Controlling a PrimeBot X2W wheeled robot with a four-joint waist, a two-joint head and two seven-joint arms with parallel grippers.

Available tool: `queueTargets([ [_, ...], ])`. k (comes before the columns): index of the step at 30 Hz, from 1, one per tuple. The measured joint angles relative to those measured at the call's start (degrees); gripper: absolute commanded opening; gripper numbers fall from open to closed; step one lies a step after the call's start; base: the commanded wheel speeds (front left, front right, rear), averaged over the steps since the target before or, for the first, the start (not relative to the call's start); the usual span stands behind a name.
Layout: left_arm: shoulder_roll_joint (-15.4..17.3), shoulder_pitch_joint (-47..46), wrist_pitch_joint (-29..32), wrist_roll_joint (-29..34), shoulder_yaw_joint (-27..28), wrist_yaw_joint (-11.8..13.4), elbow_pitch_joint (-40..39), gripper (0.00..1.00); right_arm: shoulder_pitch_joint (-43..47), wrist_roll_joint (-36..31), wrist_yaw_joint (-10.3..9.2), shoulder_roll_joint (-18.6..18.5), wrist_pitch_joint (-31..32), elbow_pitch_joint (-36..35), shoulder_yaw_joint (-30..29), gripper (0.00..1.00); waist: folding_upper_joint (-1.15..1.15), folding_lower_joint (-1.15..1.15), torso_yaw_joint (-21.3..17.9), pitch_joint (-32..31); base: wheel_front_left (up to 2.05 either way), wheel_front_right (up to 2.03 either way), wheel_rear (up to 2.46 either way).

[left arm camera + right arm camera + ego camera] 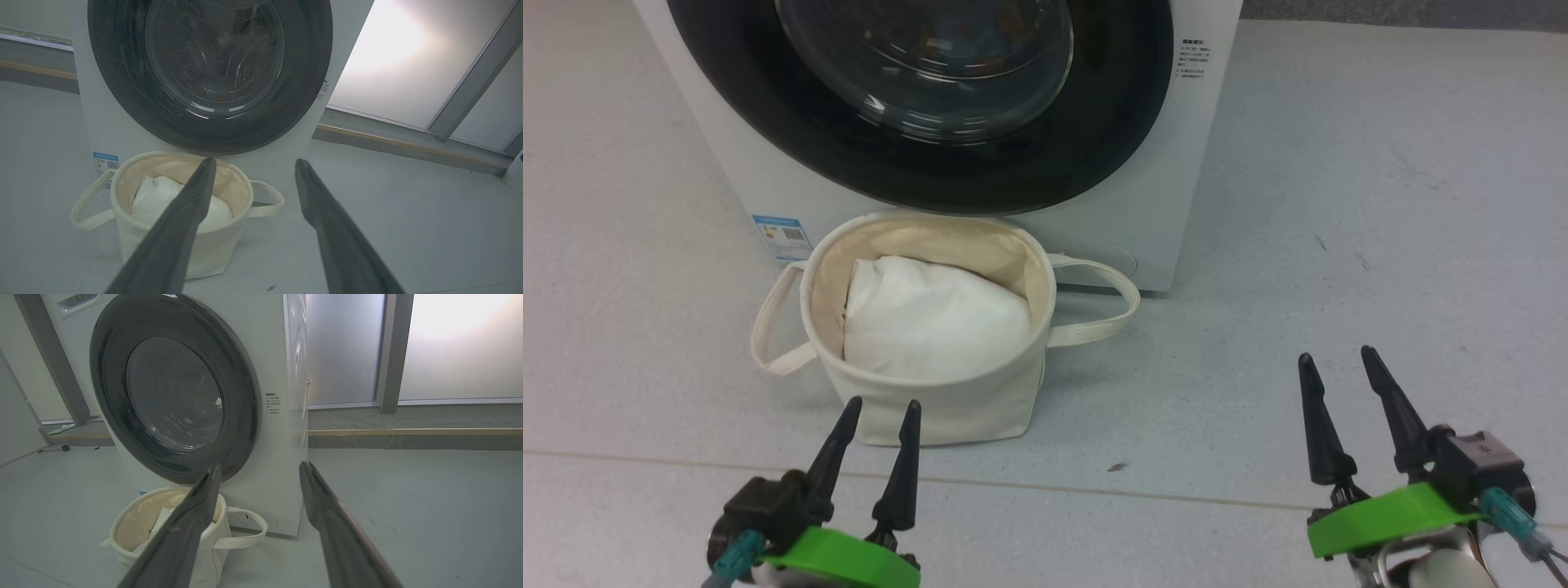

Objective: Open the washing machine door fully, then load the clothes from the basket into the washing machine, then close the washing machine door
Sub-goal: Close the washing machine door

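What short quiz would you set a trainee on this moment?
1. True or false: the washing machine door is shut.
2. What lies in the basket? A) a white pillow-like bundle; B) a denim-blue garment; C) nothing.
3. Fill in: the left gripper and the right gripper both stand ____, holding nothing.
Key: 1 true; 2 A; 3 open.
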Motion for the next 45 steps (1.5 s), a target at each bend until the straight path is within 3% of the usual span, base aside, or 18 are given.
queueTargets([
  [10, 0.03, 0.72, 0.0, 0.81, 0.46, 0.01, -2.25, 1.0, 0.2, 0.84, 0.0, -0.01, 0.0, 3.11, -2.4, 1.0, 0.0, 0.0, 0.59, -0.37, 0.0, 0.0, 0.0],
  [45, 0.04, 1.53, 0.0, 1.79, 0.69, 0.53, -0.16, 1.0, 0.19, 0.93, 0.0, -0.01, 0.0, 3.78, -3.69, 1.0, -0.01, 0.0, -0.17, -1.82, 0.0, 0.0, 0.0],
])
